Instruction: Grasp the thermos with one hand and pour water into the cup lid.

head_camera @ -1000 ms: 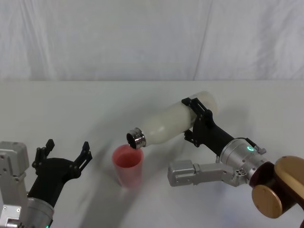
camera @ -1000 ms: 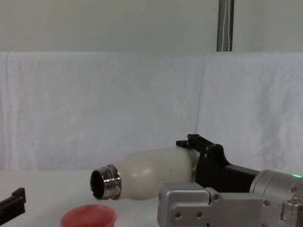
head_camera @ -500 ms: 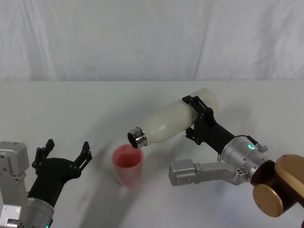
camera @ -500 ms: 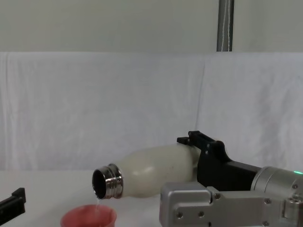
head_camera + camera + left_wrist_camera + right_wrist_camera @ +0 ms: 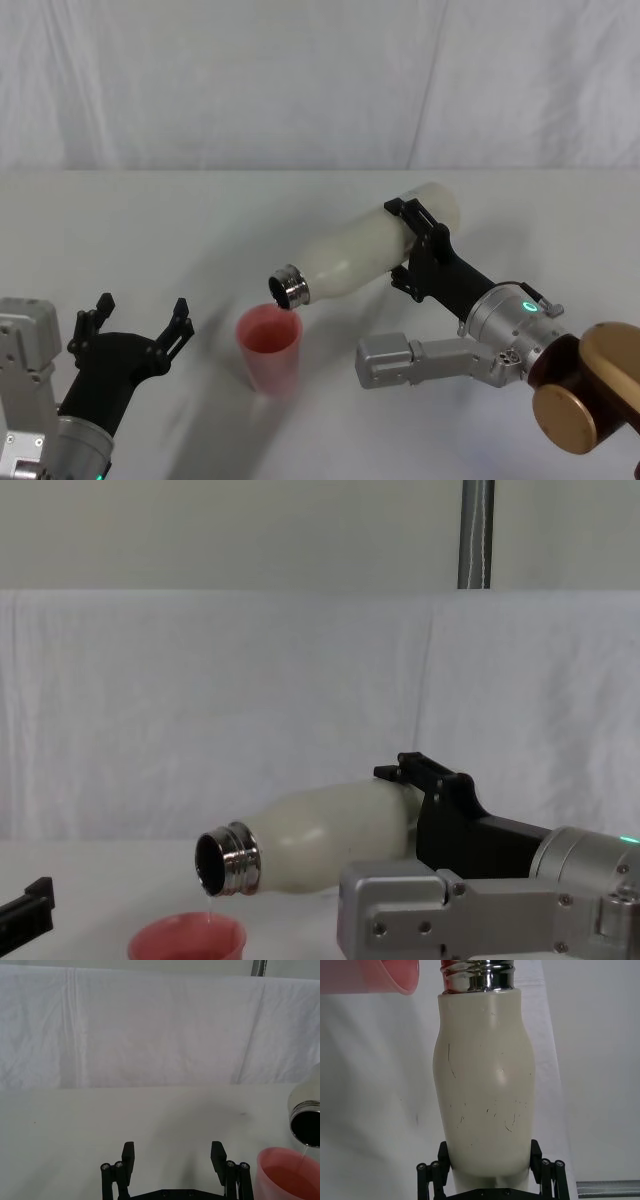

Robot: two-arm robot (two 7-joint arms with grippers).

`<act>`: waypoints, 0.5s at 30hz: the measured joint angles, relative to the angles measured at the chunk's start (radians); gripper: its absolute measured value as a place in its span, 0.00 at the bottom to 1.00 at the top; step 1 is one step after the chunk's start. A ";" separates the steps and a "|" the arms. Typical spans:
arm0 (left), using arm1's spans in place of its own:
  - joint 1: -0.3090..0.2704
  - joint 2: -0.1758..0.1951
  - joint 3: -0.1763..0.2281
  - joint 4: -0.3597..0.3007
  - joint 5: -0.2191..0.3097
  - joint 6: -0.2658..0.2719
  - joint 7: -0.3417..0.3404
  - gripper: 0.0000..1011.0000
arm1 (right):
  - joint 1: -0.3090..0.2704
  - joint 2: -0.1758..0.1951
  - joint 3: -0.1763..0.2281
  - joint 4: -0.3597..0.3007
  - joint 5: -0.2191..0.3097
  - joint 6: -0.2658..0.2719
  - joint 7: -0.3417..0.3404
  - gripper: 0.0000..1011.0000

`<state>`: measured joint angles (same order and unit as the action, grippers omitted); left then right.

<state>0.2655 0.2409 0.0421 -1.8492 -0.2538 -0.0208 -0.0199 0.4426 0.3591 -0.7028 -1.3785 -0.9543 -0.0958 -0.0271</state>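
From the head view, the thermos [image 5: 365, 250] is held tilted by the right hand [image 5: 425, 255], clamped round its body, mouth above the cup lid [image 5: 268, 345] on the worktop [image 5: 150, 230]. The left hand [image 5: 135, 330] is parked near left, spread open, holding nothing. From the chest view, a thin stream [image 5: 208, 905] is seen falling into the cup lid: pouring is underway, righting the thermos is left.

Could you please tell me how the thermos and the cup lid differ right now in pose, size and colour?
The thermos is tipped over in the air, gripped by the right hand, while the cup lid stands upright on the table. The thermos is long and cream-white with a shiny steel neck; the cup lid is short and pink-red. Both are open, the thermos mouth just above the cup lid's rim, a thin stream running down.
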 joint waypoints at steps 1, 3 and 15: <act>0.000 0.000 0.000 0.000 0.000 0.000 0.000 0.99 | 0.000 0.000 0.000 0.000 0.000 0.000 0.000 0.95; 0.000 0.000 0.000 0.000 0.000 0.000 0.000 0.99 | 0.001 0.000 0.000 0.000 0.000 0.000 0.000 0.95; 0.000 0.000 0.000 0.000 0.000 0.000 0.000 0.99 | -0.001 0.001 -0.004 0.000 -0.004 0.002 -0.001 0.95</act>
<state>0.2655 0.2410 0.0421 -1.8492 -0.2538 -0.0208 -0.0198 0.4416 0.3605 -0.7064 -1.3785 -0.9584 -0.0939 -0.0280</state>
